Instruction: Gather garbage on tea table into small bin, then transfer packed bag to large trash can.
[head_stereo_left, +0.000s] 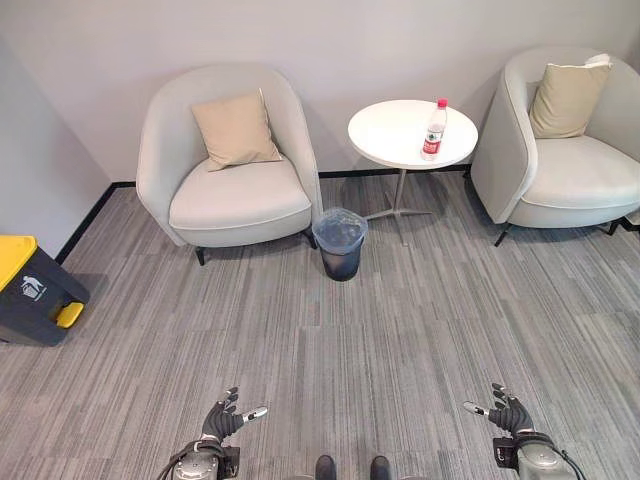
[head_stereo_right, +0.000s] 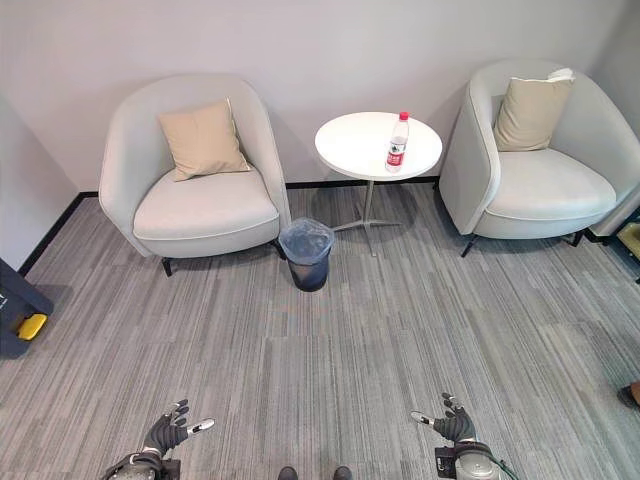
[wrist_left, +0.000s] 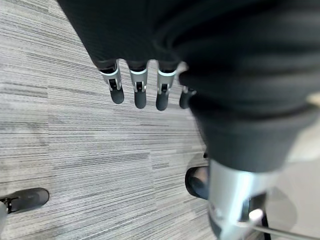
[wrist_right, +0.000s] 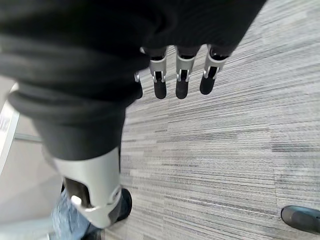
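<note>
Hands low over the grey carpet: my left hand (head_stereo_left: 222, 418) and right hand (head_stereo_left: 510, 411) hang empty, fingers (wrist_left: 138, 90) straight and apart. Ahead I see a water bottle (head_stereo_left: 434, 130) upright on the round white worktop (head_stereo_left: 390, 135), the small lined bin (head_stereo_left: 340, 243) on the floor just beside it, between two armchairs, and the yellow-lidded large trash can (head_stereo_left: 30, 290) far left.

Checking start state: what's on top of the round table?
One plastic bottle with a red cap and label stands upright on the white table. No other litter shows on the tabletop; nothing covers it.
</note>
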